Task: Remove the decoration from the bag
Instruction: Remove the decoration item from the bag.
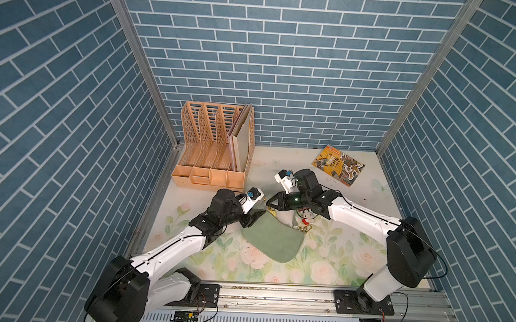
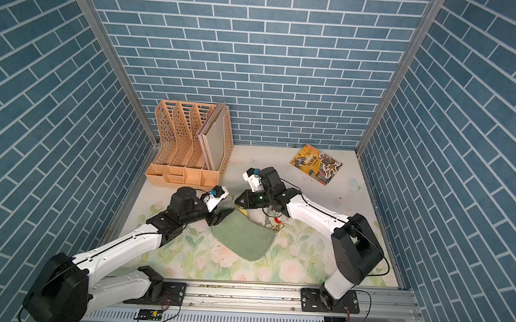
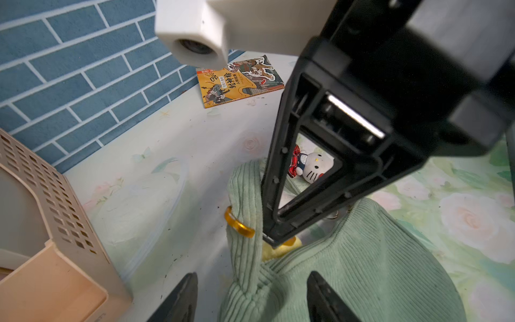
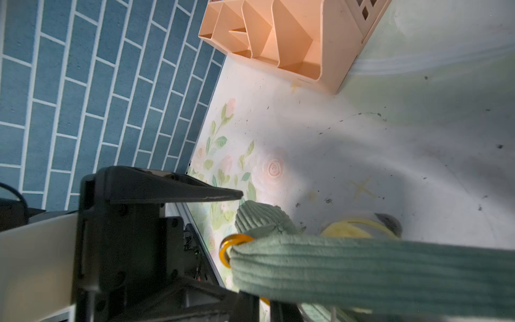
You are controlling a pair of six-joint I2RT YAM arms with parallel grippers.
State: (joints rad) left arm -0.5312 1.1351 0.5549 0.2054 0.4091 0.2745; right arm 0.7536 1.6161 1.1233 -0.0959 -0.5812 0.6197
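The sage-green corduroy bag (image 1: 272, 239) (image 2: 243, 236) lies on the floral mat. My left gripper (image 1: 255, 217) (image 3: 252, 274) is open, its fingers either side of the bag's far-left corner (image 3: 250, 278) without touching it. My right gripper (image 1: 268, 203) (image 4: 264, 304) is shut on a gold ring at the strap's end; the green strap (image 4: 362, 267) drapes across its fingers. A second gold ring (image 3: 238, 223) circles the strap. The decoration (image 3: 309, 167), a white plush cat in red, lies on the mat behind the right gripper's frame and shows partly under the right arm (image 1: 307, 214).
A peach file organizer (image 1: 213, 153) holding folders stands at the back left, close to the left arm. A yellow booklet (image 1: 338, 165) lies at the back right. Something soft and yellow (image 4: 348, 230) sits by the bag's corner. Blue brick walls close three sides.
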